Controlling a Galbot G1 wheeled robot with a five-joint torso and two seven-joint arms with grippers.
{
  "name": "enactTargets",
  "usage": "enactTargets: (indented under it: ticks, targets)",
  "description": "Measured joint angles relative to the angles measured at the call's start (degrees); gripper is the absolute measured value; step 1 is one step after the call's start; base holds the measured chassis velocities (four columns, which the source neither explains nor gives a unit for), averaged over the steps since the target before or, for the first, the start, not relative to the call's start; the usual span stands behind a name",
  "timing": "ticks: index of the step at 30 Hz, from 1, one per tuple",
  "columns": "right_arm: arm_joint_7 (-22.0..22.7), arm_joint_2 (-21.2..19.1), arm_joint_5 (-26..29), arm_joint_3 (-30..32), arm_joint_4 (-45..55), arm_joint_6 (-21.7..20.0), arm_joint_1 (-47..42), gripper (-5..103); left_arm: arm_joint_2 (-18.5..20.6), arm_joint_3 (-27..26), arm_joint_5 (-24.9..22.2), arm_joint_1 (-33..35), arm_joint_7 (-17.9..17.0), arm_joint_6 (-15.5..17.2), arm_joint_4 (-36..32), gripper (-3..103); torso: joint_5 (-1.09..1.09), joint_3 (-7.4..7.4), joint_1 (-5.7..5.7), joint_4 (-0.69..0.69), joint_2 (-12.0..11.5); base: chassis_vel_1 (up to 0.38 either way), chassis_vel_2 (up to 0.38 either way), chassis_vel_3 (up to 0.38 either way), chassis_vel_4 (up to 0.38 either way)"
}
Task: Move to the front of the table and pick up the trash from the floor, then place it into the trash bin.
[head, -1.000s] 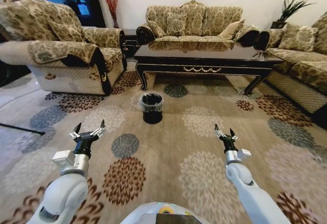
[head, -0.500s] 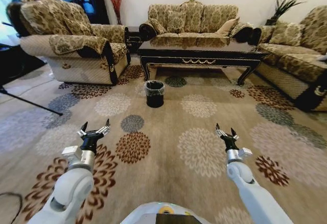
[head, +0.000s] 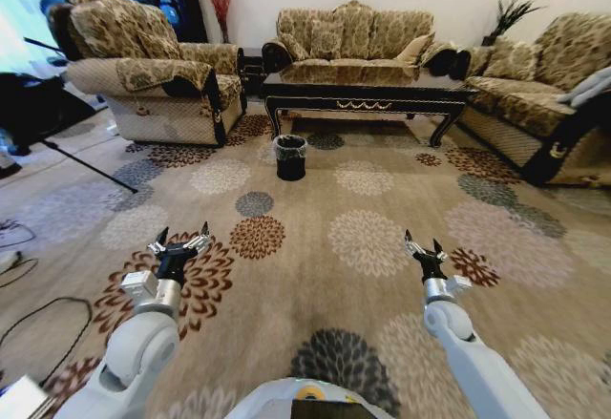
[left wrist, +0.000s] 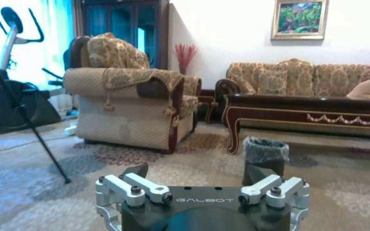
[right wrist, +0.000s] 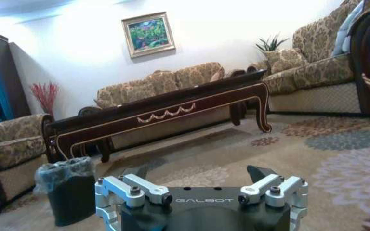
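The table [head: 363, 83], long, low and of glossy dark wood, stands far ahead in front of the back sofa; the wrist views show it too [left wrist: 313, 115] [right wrist: 165, 113]. The trash bin [head: 290, 157], small, black and bag-lined, sits on the carpet before the table's left end [left wrist: 266, 153] [right wrist: 69, 190]. The trash is out of view. My left gripper [head: 179, 240] hangs open and empty over the carpet at lower left [left wrist: 196, 174]. My right gripper [head: 421, 244] is open and empty at lower right [right wrist: 198, 173]. Both are well short of the bin.
A patterned armchair [head: 158, 80] stands at the left, a sofa [head: 348, 35] behind the table and another sofa [head: 544, 94] at the right. A tripod leg [head: 86, 163] and cables [head: 38, 314] lie on the left floor. An exercise bike [left wrist: 11, 96] stands beyond.
The whole view has shifted: table, bin and sofas now look smaller and farther off, so the camera has moved. Both arms hold the same pose, grippers still open.
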Motion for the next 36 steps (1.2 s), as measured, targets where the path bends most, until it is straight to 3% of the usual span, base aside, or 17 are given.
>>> enactTargets:
  ticks: [10, 20, 32, 34, 36]
  targets:
    - [0.0, 0.2, -0.4, -0.4, -0.6, 0.5, 0.4, 100, 0.4, 0.2, 0.2, -0.3, -0.1, -0.2, 0.8, 100, -0.01, 0.05, 0.02, 0.01, 0.0, 0.034, -0.012, -0.025, 0.022]
    - [-3.1, -0.7, 0.1, 0.2, -2.0, 3.1, -0.2, 100, 0.5, 0.5, 0.2, -0.4, 0.3, -0.2, 0.6, 100, -0.02, 0.02, 0.01, 0.01, 0.0, -0.003, 0.003, 0.006, -0.003]
    - [-2.4, -0.1, -1.3, 0.2, -1.9, 3.0, 0.0, 100, 0.4, 0.6, 0.6, -0.1, 0.7, -0.3, 0.4, 100, -0.07, 0.04, 0.01, -0.03, 0.0, -0.164, 0.127, 0.166, -0.139]
    - [-2.4, 0.0, -1.3, 0.1, -1.3, 3.0, 0.1, 100, 0.2, 0.2, 0.9, 0.1, 1.4, -0.8, 0.5, 100, 0.01, 0.05, 0.02, 0.06, 0.0, -0.149, 0.184, 0.190, -0.194]
    - [-2.4, 0.0, -1.3, 0.1, -1.2, 3.0, 0.1, 100, 0.2, 0.0, 1.0, 0.2, 2.1, -1.2, 0.7, 100, -0.04, 0.06, 0.02, 0.01, 0.0, -0.105, 0.109, 0.117, -0.139]
